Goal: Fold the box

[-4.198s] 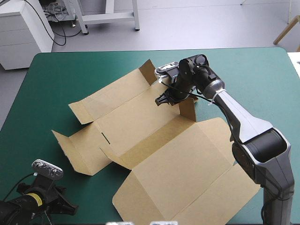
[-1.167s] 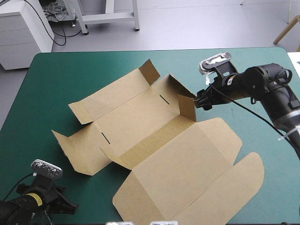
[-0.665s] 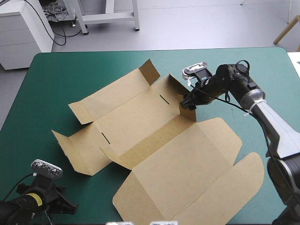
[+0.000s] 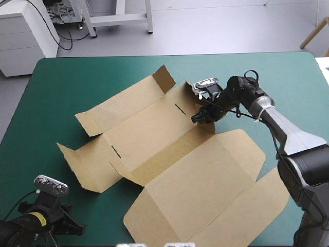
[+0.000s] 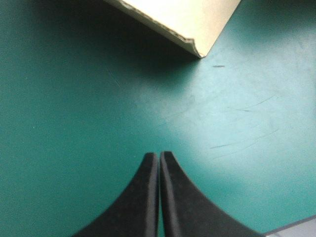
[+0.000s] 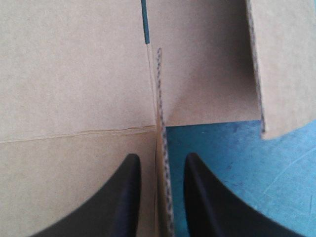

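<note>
The brown box (image 4: 169, 154) lies opened out in the middle of the teal-green table, its side walls partly raised and its lid flat toward the near right. My right gripper (image 4: 198, 117) is at the small upright flap (image 4: 206, 121) at the box's far right corner. In the right wrist view its black fingers (image 6: 129, 197) stand a little apart, open, astride that flap's edge (image 6: 159, 98). My left gripper (image 4: 77, 228) rests at the table's near left corner, shut (image 5: 159, 156) and holding nothing. One corner of the box (image 5: 197, 24) shows ahead of it.
The lid's rounded tab (image 4: 270, 198) reaches toward the near right edge. Bare teal-green cover (image 4: 77, 77) lies beyond the box on the far left. More bare cover (image 4: 293, 87) lies to the right of my right arm.
My right gripper, just before off to the right of the upright flap, has come back left and now straddles it. The left arm has not moved.
</note>
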